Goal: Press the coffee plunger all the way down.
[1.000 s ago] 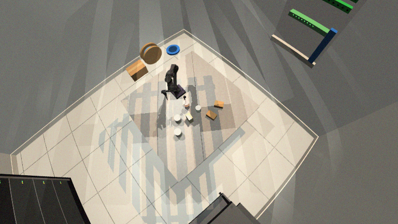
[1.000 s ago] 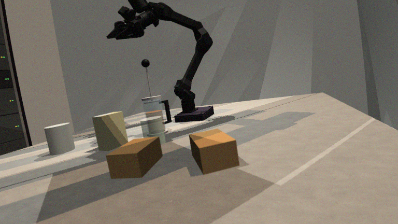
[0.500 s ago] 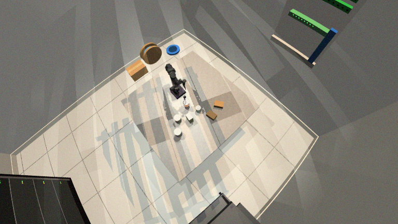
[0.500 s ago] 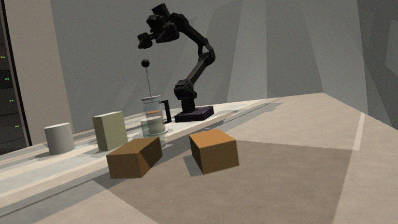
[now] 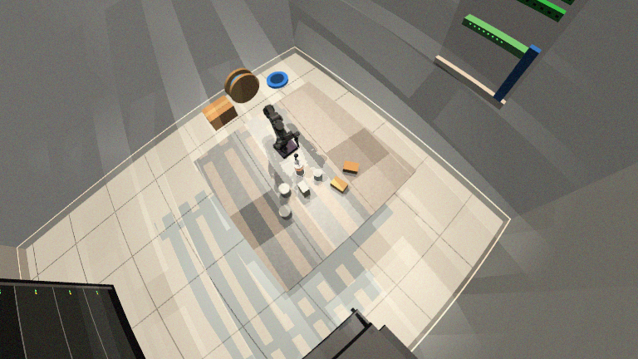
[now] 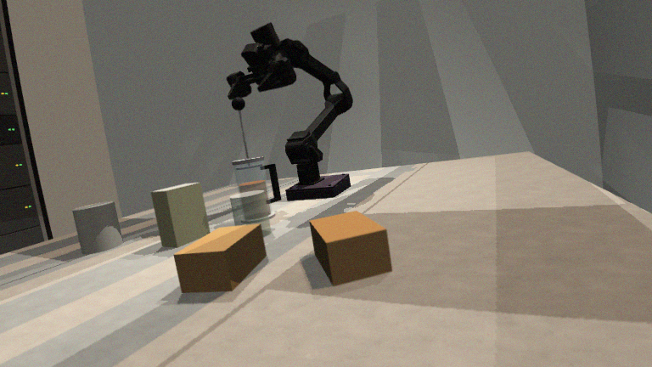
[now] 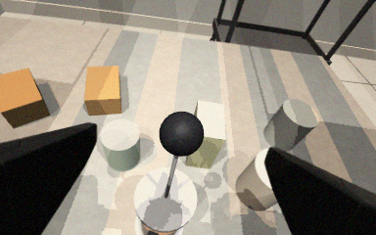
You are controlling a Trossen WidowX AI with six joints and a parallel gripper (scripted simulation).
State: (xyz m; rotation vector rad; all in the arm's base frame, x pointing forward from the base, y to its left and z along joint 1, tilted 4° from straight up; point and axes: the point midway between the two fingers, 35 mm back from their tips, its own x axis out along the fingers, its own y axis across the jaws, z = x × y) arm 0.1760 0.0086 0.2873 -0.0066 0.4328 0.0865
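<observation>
From the top view, the coffee press point(image 5: 299, 168) stands on the striped mat just in front of the arm's dark base plate point(image 5: 282, 152), and the arm point(image 5: 278, 127) folds over it so that the gripper point(image 5: 295, 140) sits above the plunger knob point(image 5: 296, 154); a pale cylinder point(image 5: 317, 174) and a cream block point(image 5: 303, 188) lie just beyond the press, and two orange boxes point(image 5: 350, 166) sit farther off to one side of it. In the exterior view the press point(image 6: 250, 177) is upright with its black handle point(image 6: 273, 181) turned toward the base plate point(image 6: 336, 186), its thin rod point(image 6: 244, 134) rising high above the lid, so the plunger is fully raised. The knob point(image 6: 238, 103) is just below the gripper point(image 6: 236, 87), so close that contact cannot be judged from this angle. A pale green cylinder stands right in front of the press, and an olive block point(image 6: 180, 214) and a grey cylinder point(image 6: 97, 226) stand farther from it on the side away from the arm. In the wrist view the two dark fingers spread almost fully apart at the lower corners, with nothing between them; the gripper point(image 7: 182, 188) is wide open and holds nothing. The round black knob point(image 7: 181, 134) sits centred in the gap, apart from either finger, with the rod point(image 7: 170, 178) running down to the press lid point(image 7: 165, 201) below it.
</observation>
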